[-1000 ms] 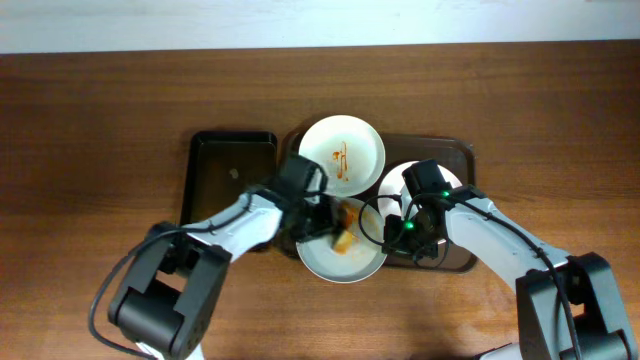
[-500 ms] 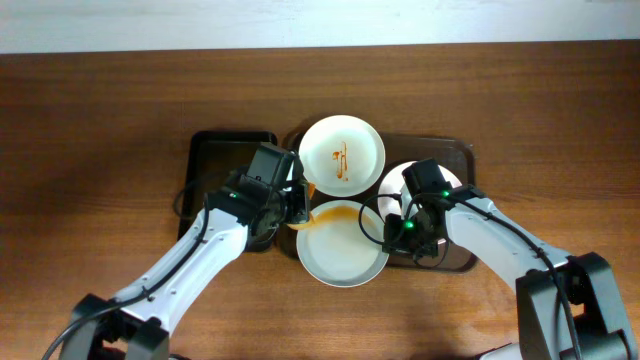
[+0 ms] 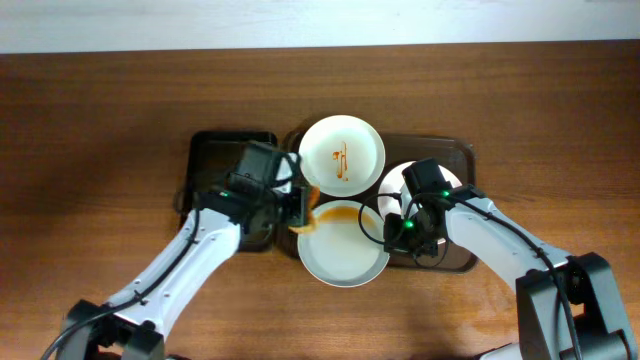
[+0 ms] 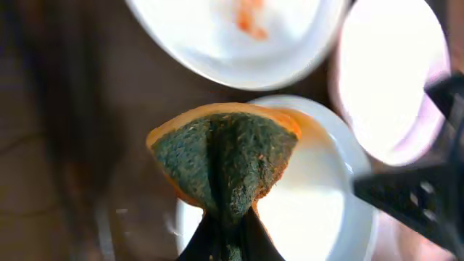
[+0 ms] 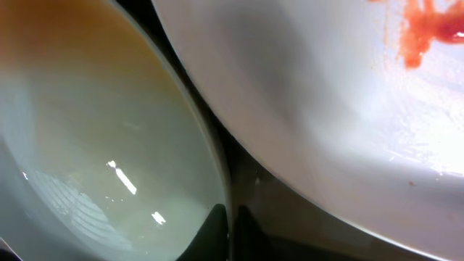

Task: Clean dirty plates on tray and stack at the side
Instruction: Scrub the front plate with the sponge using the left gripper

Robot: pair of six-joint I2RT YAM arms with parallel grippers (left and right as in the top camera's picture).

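Left gripper [image 4: 225,245]: the jaws are clamping tight on the folded lower edge of the sponge [image 4: 223,161], whose green scrub face is fanning out above them with an orange rim.
Sponge: it is hanging at the left rim of the green plate [image 3: 342,250], next to the black tray [image 3: 215,165]. Whether it is touching the plate cannot be told.
Right gripper [image 5: 226,226]: the jaws are standing nearly together, gripping the green plate's right rim.
Green plate: it is sitting at the front left of the tray [image 3: 455,152], its front edge reaching out over the counter [image 3: 100,130]. An orange film is showing along its back edge.
Top plate [image 3: 342,150]: it is lying at the tray's back edge, carrying red sauce [image 3: 340,158] squiggles.
Right plate [image 3: 393,188]: it is lying on the tray, partly under the right arm, just beside the green plate.
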